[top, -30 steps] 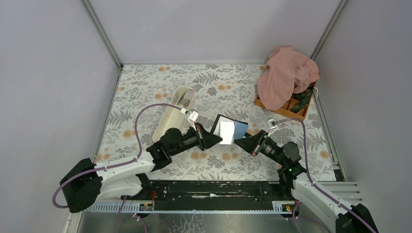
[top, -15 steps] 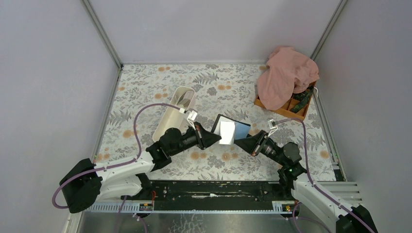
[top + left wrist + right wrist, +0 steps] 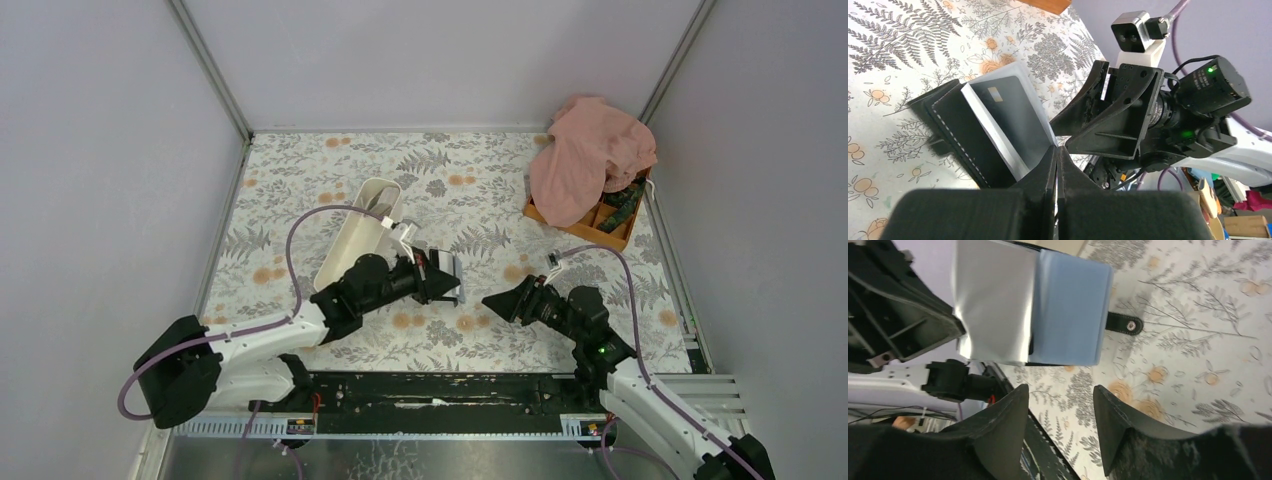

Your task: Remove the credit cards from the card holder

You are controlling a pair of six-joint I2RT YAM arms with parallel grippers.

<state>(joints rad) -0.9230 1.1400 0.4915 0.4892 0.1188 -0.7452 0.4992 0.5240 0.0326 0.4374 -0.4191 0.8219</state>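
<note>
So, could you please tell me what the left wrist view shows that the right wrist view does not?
Only the left wrist view shows a dark card with a gold chip inside the small black folding card holder. Only the right wrist view shows the holder's glossy bluish-grey face and black snap tab. Both show the holder, the left end effector and the floral table cover.

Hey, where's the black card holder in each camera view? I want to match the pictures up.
Top external: the card holder is near centre, at the tip of the left gripper, seen almost edge-on.
Left wrist: the card holder is left of centre, black stitched cover, cards tucked inside.
Right wrist: the card holder is upper middle, bluish-grey inner face showing.
Shared landmark: the floral table cover, behind it in every view.
</note>
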